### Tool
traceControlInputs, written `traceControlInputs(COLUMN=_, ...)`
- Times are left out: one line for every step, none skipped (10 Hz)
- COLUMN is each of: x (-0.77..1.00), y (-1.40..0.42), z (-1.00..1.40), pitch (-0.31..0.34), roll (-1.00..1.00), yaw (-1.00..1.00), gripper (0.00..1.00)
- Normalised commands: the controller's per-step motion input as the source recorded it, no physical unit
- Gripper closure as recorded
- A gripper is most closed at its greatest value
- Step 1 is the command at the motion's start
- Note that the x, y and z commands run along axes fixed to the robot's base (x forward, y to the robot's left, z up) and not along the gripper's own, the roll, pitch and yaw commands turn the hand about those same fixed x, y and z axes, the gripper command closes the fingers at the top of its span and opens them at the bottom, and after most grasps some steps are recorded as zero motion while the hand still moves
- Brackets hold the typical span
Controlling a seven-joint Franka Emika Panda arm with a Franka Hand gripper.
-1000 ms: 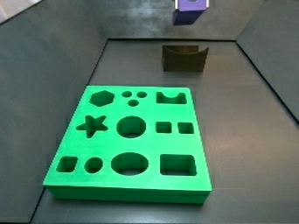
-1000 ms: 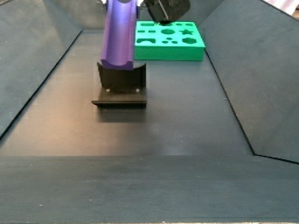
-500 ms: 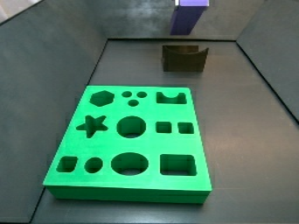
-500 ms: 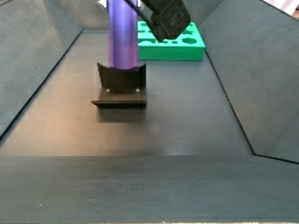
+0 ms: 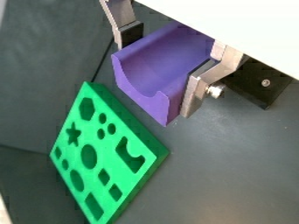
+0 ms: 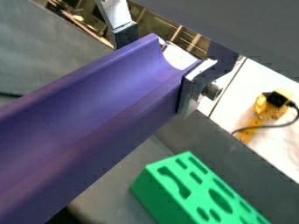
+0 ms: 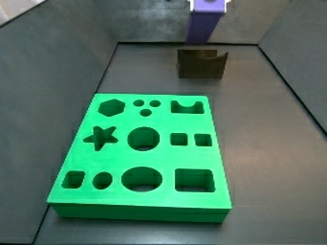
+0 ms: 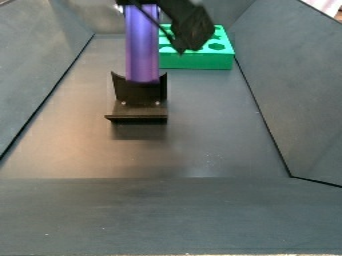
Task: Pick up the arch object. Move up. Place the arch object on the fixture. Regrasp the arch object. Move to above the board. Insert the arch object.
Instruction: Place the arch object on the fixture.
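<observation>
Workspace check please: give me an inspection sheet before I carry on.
Surface: dark grey floor, bare apart from the items below.
Arch object: purple, held in the air above the fixture.
Board: green, flat, cut-outs all empty.
Clutter: nothing seen.
Claw: at the arch object's upper end, silver fingers on either side of it, apparently closed on it.
Cables: yellow connector and lead outside the enclosure.
Surroundings: grey sloped walls.

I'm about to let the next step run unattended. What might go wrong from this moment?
1. The gripper clamps the arch object near one end while its other end hangs above the fixture; the long piece might tilt between the plates.
2. The board has many cut-outs, so aiming for the arch slot may catch a neighbouring edge.
</observation>
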Motion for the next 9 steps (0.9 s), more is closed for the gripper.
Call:
traceControlInputs(x=0.13, y=0.04, z=-1.0, pitch=-0.067, roll=-0.13, yaw=-0.2, gripper=1.0)
traceControlInputs(x=0.13, y=0.04, z=-1.0, pitch=-0.102, roll=-0.12, yaw=-0.16, gripper=1.0)
traceControlInputs(x=0.12, y=0.04, z=-1.0, pitch=-0.134, roll=-0.11, yaw=-0.12, gripper=1.0)
traceControlInputs(x=0.12, y=0.04, z=-0.95, pitch=-0.148, roll=-0.1, yaw=-0.09, gripper=1.0)
traceControlInputs(x=0.09, y=0.02, z=-0.63, pitch=-0.158, roll=-0.07, yaw=-0.02, gripper=1.0)
traceControlInputs(x=0.07, y=0.02, z=-0.45, pitch=-0.142, roll=-0.06, yaw=0.01, gripper=1.0)
traceControlInputs(x=0.06, y=0.01, z=-0.3, pitch=-0.122, roll=-0.05, yaw=0.04, gripper=1.0)
traceControlInputs(x=0.04, y=-0.02, z=-0.2, pitch=-0.103, roll=-0.07, yaw=0.06, gripper=1.0)
traceControlInputs(x=0.03, y=-0.02, z=-0.19, pitch=-0.1, roll=-0.06, yaw=0.06, gripper=1.0)
